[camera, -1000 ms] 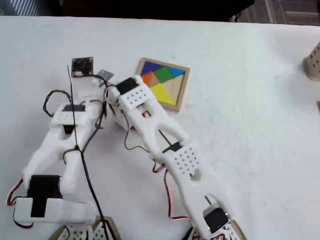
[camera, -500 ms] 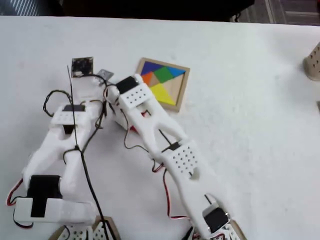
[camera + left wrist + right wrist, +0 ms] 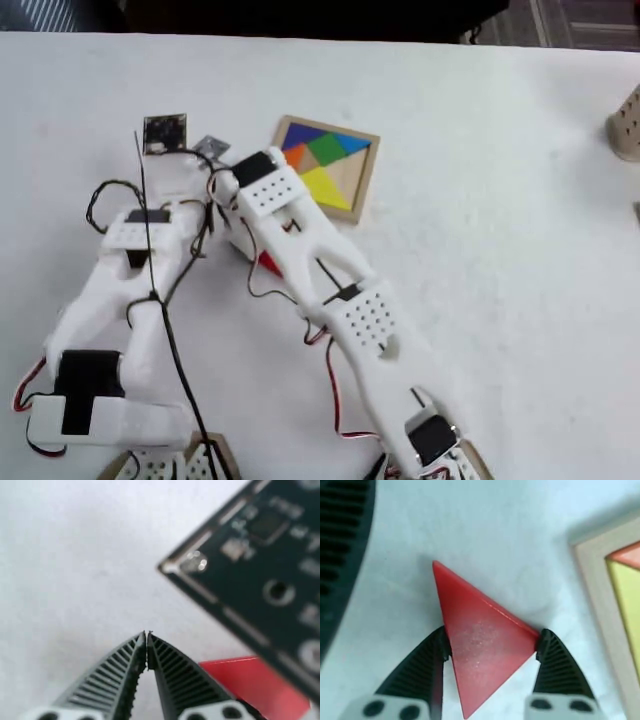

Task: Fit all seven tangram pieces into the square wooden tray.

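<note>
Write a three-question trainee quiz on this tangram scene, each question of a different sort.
1. True or false: the left tool is shut and empty.
2. Multiple choice: the red triangular tangram piece is A) gripped by the right tool, B) in the left tool, C) stacked on a yellow piece.
3. Fill in: the red piece lies ____ the square wooden tray (inside/outside).

Key: 1 true; 2 A; 3 outside.
</note>
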{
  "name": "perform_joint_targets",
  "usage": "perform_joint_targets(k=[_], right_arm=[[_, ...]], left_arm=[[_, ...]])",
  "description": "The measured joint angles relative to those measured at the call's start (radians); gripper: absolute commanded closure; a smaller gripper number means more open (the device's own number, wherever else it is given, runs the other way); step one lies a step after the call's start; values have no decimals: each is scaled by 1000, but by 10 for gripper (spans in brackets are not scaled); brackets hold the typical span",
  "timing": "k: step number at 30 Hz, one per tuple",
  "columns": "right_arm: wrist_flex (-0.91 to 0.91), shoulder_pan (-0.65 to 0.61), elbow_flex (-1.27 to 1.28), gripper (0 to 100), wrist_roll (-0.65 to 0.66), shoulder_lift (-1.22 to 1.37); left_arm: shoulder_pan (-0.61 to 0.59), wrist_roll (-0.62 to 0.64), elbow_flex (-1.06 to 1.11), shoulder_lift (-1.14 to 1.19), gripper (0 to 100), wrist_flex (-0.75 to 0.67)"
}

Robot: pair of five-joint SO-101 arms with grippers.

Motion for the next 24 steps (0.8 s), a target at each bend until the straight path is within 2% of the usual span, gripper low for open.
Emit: perform_joint_targets(k=[9,24], right_arm=[[97,25,-61,967,-28,-3],[106,58,-71,967,-61,-40]], left_arm=[[0,0,0,0,976,0],[0,0,0,0,976,-2]])
